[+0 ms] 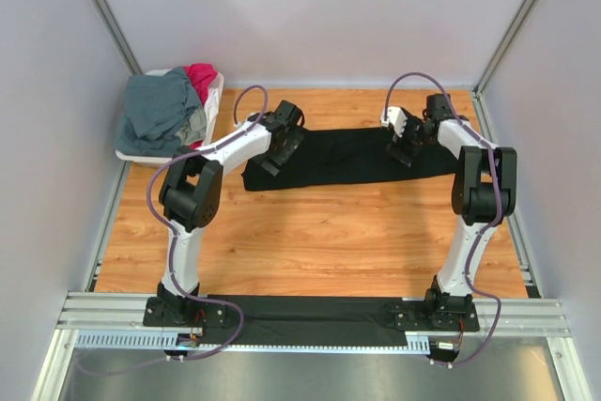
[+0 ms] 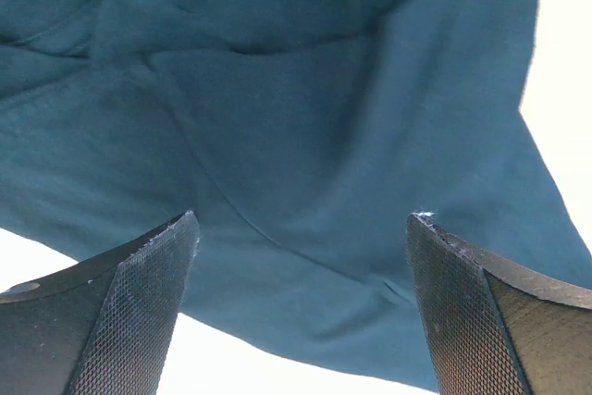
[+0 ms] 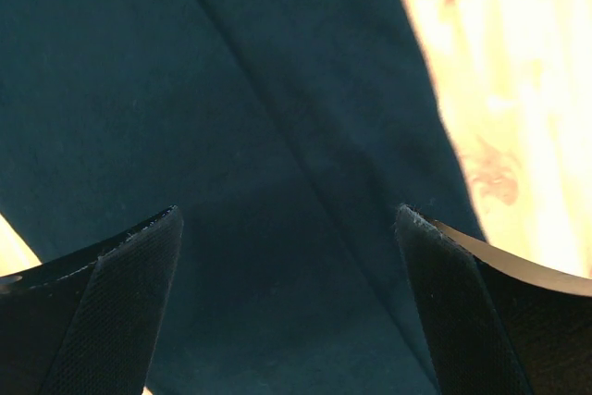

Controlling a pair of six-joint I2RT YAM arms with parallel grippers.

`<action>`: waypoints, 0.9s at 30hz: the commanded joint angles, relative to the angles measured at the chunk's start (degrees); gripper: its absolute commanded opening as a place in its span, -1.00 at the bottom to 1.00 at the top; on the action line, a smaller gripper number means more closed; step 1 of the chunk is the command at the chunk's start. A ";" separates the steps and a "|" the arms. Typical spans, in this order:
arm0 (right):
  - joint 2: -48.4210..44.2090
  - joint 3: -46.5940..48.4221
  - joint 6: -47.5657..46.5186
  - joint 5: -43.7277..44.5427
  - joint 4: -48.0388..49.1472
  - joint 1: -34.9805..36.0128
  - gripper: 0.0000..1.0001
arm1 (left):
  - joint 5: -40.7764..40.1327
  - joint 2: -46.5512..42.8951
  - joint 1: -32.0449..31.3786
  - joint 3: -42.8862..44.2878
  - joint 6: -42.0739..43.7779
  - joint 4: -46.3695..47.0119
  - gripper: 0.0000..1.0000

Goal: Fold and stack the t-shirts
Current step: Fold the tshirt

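The black t-shirt [image 1: 347, 157] lies as a long folded strip across the far part of the wooden table. My left gripper [image 1: 272, 161] hangs open over its left end, with cloth beneath the spread fingers and nothing held. In the left wrist view the gripper [image 2: 303, 219] is wide open above the shirt [image 2: 277, 90]. My right gripper [image 1: 406, 152] is open over the shirt's right end. In the right wrist view this gripper [image 3: 289, 213] is also spread above the cloth [image 3: 185, 90]. The slate grey-blue shirt [image 1: 160, 110] and the magenta-red shirt [image 1: 200, 77] lie bunched in the basket.
The white plastic basket [image 1: 214, 108] stands at the far left corner, against the wall. Bare wooden table [image 1: 319, 232] stretches between the shirt and the arm bases. Grey walls enclose the table on three sides. A dark rigid beam [image 1: 310, 312] lies along the near rail.
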 commanded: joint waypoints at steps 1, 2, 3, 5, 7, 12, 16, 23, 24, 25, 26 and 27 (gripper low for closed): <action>-0.25 -1.88 -4.03 1.63 0.61 0.06 1.00 | -1.73 2.98 0.11 1.74 -3.82 -4.41 0.98; -0.42 -3.72 -3.16 1.63 2.01 0.06 1.00 | -1.47 3.78 0.46 1.92 -4.08 -4.95 0.98; -0.69 -4.78 -2.45 1.80 2.72 0.15 1.00 | -0.77 4.39 0.72 2.09 -3.91 -5.30 0.98; -0.95 -6.80 -1.13 3.21 3.51 0.58 0.98 | -0.15 6.33 1.42 2.53 -2.69 -5.22 0.98; -1.65 -7.95 1.50 5.57 3.60 1.11 0.97 | -0.41 8.51 1.78 5.34 0.65 -7.22 0.97; -5.52 -17.17 4.67 19.26 7.82 6.29 0.97 | -0.60 11.86 3.36 12.02 12.65 -7.95 0.97; -9.82 -23.85 9.14 20.27 10.28 8.58 0.97 | 0.82 15.37 5.20 17.99 20.93 -10.39 0.96; -20.10 -30.45 15.65 21.84 4.67 14.63 0.98 | 3.54 20.13 7.84 25.90 30.44 -11.98 0.94; -20.38 -30.28 16.53 22.02 4.05 15.69 0.98 | 3.46 20.74 7.93 26.52 30.89 -11.72 0.94; -20.46 -29.58 17.93 21.93 3.78 16.75 0.99 | 3.46 21.01 7.93 26.88 30.98 -11.28 0.94; -19.77 -28.62 22.30 21.67 2.91 18.76 1.00 | 3.72 21.27 7.93 27.49 31.68 -10.76 0.94; -19.15 -27.48 23.99 19.41 1.68 19.48 1.00 | 4.68 21.88 7.93 27.93 31.86 -9.88 0.94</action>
